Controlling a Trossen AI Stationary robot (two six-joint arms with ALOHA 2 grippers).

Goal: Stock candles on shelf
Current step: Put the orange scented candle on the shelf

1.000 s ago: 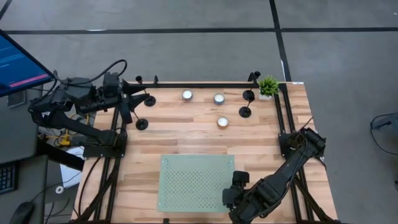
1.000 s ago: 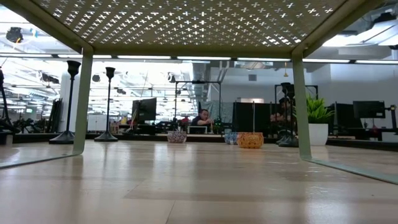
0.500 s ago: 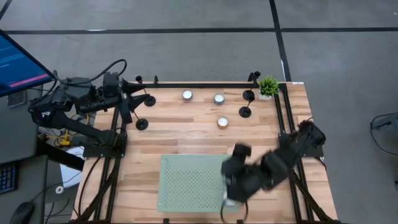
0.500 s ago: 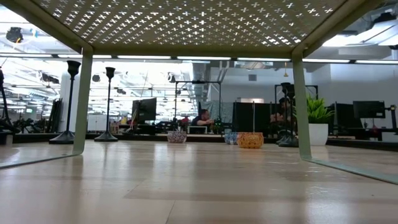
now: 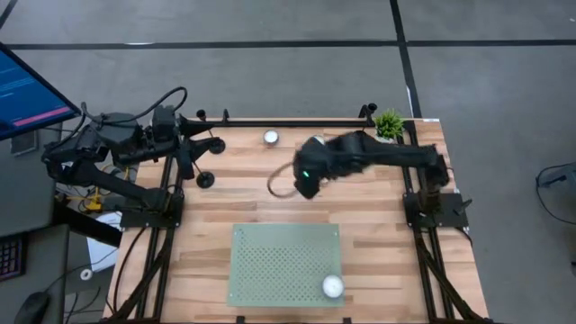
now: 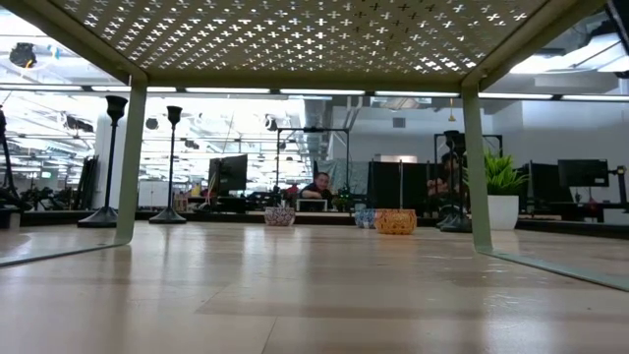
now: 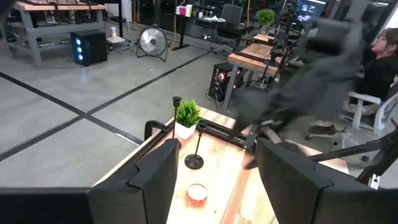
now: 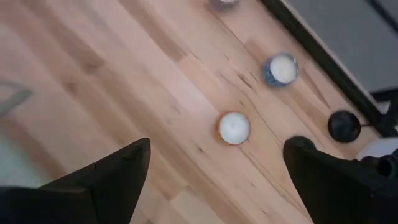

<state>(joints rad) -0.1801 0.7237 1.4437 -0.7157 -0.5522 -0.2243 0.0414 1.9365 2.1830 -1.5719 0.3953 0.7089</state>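
One candle [image 5: 333,286] sits at the shelf's [image 5: 270,261] lower right. Right gripper [image 8: 217,168], jaws spread and empty, hovers above another candle [image 8: 234,127] at centre frame; it should centre over it before descending.

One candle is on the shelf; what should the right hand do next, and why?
Probably lower the open right hand onto the nearest candle on the table and close on it. One candle already sits on the shelf, and the hand hovers empty above the ones left on the wood.
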